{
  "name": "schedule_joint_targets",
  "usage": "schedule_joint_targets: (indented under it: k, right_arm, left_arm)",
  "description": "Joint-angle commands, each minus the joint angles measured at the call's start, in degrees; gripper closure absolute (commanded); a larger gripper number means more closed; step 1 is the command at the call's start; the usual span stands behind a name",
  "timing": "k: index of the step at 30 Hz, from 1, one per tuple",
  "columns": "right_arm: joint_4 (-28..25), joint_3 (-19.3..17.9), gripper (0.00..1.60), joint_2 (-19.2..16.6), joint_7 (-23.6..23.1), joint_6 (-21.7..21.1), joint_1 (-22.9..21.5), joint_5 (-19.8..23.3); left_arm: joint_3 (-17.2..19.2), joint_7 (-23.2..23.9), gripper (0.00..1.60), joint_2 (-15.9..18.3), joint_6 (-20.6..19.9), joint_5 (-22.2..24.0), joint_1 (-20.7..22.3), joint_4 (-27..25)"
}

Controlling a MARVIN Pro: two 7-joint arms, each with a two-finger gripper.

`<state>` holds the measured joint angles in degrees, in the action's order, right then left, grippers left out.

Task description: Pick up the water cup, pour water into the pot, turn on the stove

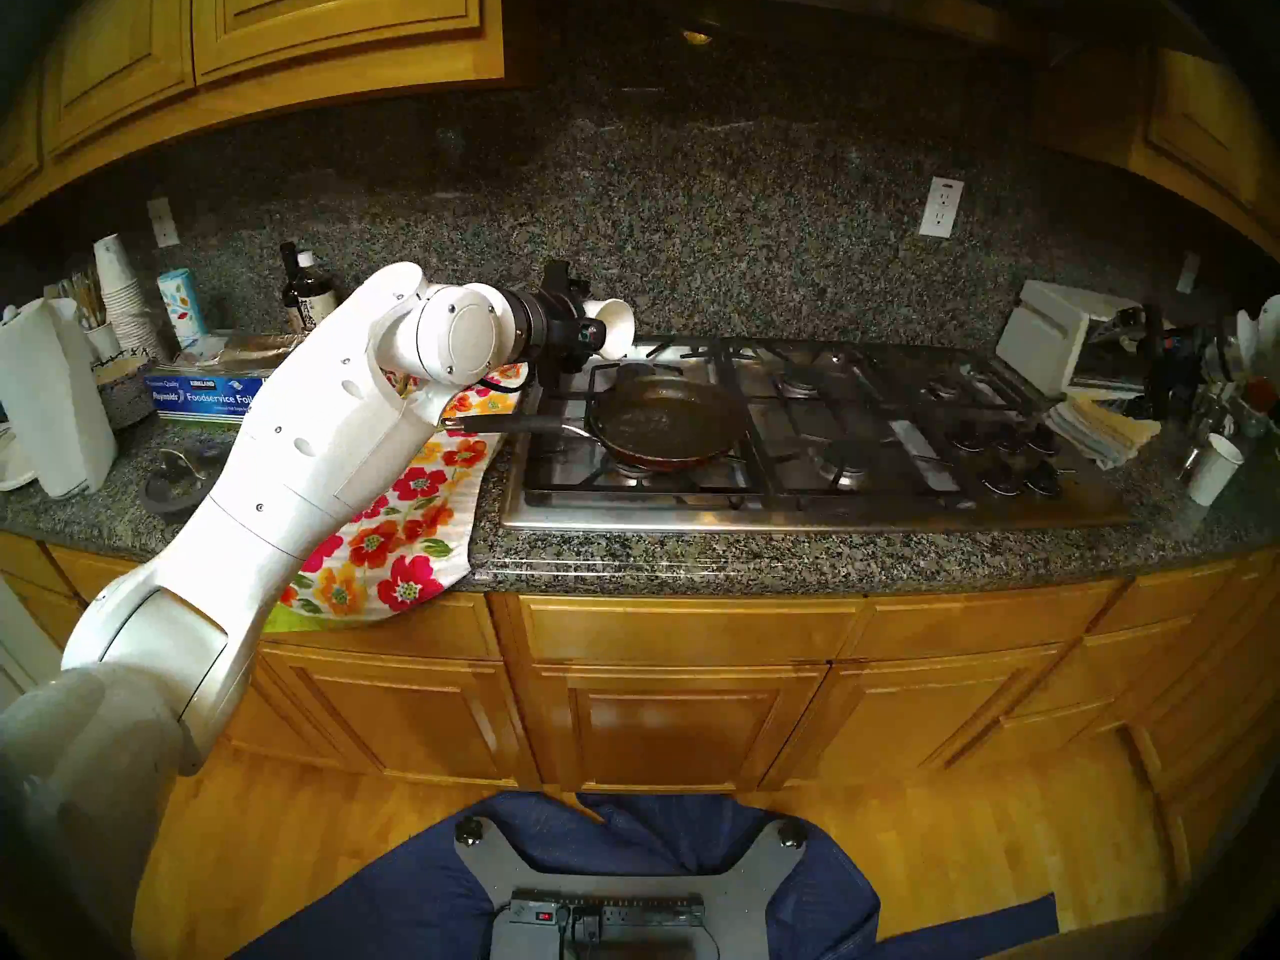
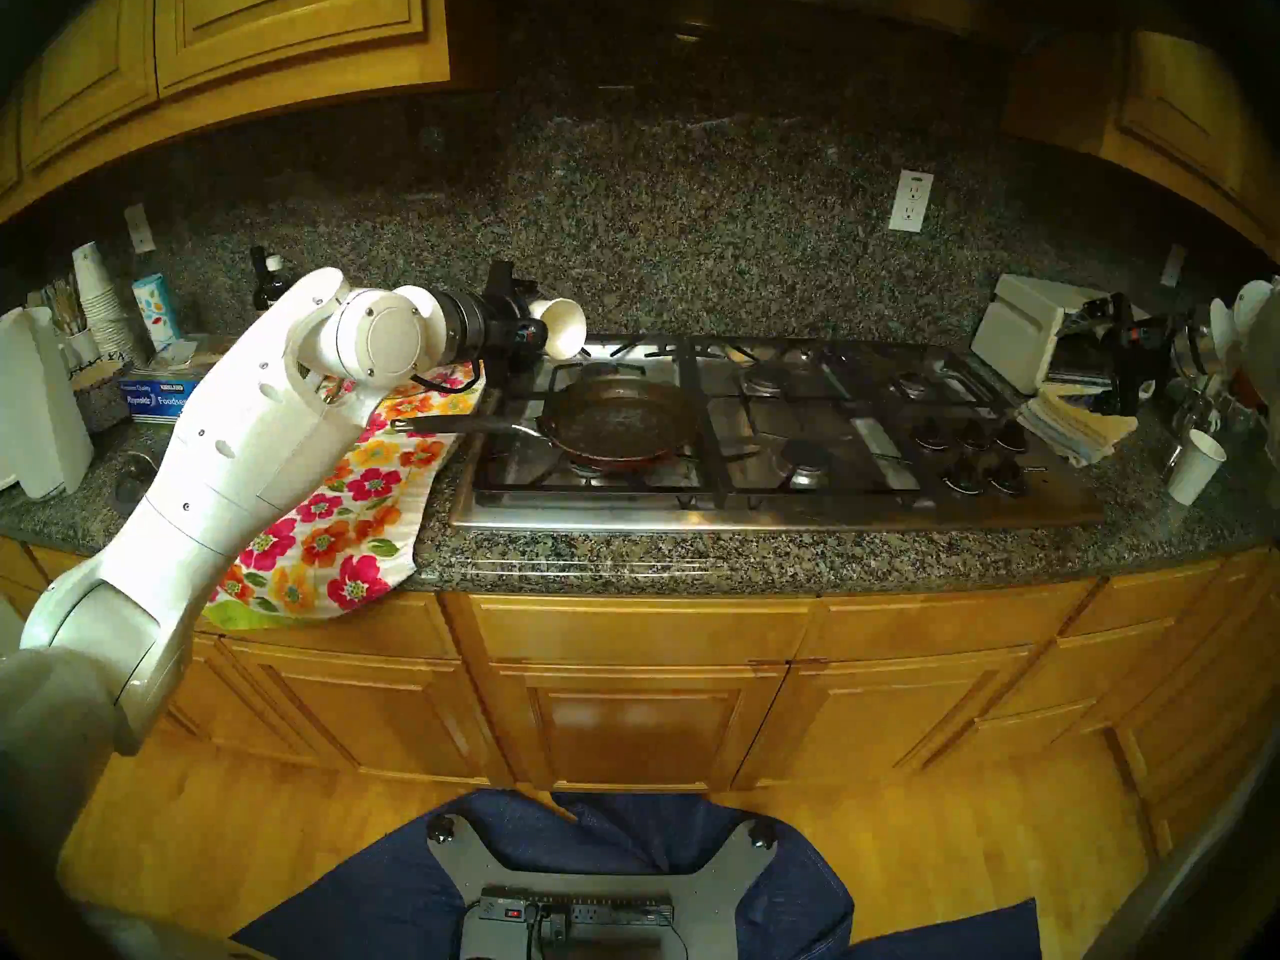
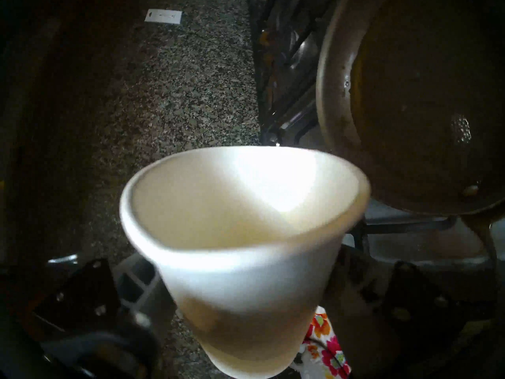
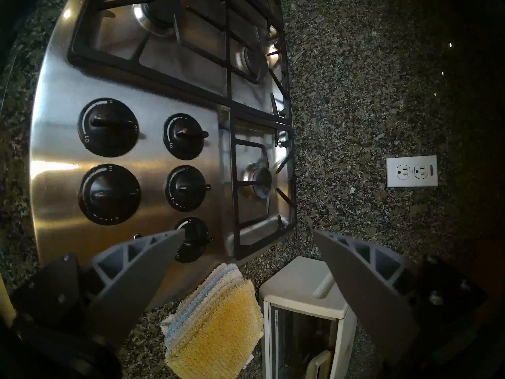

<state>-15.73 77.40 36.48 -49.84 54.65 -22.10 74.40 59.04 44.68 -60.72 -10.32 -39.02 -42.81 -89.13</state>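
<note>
My left gripper (image 1: 594, 332) is shut on the white water cup (image 1: 615, 328), which is tipped on its side with its mouth facing right, above the far left rim of the pan (image 1: 665, 422). In the left wrist view the cup (image 3: 240, 233) fills the middle, its inside plain white, with the pan (image 3: 410, 110) at the upper right. The green mark is hidden. The pan sits on the front left burner of the stove (image 1: 866, 505), handle pointing left. My right gripper (image 4: 248, 232) is open to the right of the stove, by the toaster oven.
A floral towel (image 1: 402, 508) lies left of the stove under my left arm. A white toaster oven (image 4: 300, 302) and folded cloths (image 4: 216, 323) sit right of the stove. A small plain cup (image 1: 1215, 468) stands at the far right, a cup stack (image 1: 121, 293) at the far left.
</note>
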Motion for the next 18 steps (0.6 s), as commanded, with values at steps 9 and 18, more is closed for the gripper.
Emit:
schedule_joint_targets:
  k: [9, 18]
  right_arm:
    - [1.14, -0.24, 0.00, 0.04, 0.04, 0.07, -1.64, 0.15]
    - [1.14, -0.24, 0.00, 0.04, 0.05, 0.07, -1.63, 0.15]
  left_arm:
    - [15.23, 1.64, 0.55, 3.34, -6.16, 13.10, -5.23, -5.73]
    - [22.31, 3.25, 0.55, 4.46, -7.04, 20.11, -9.18, -9.03]
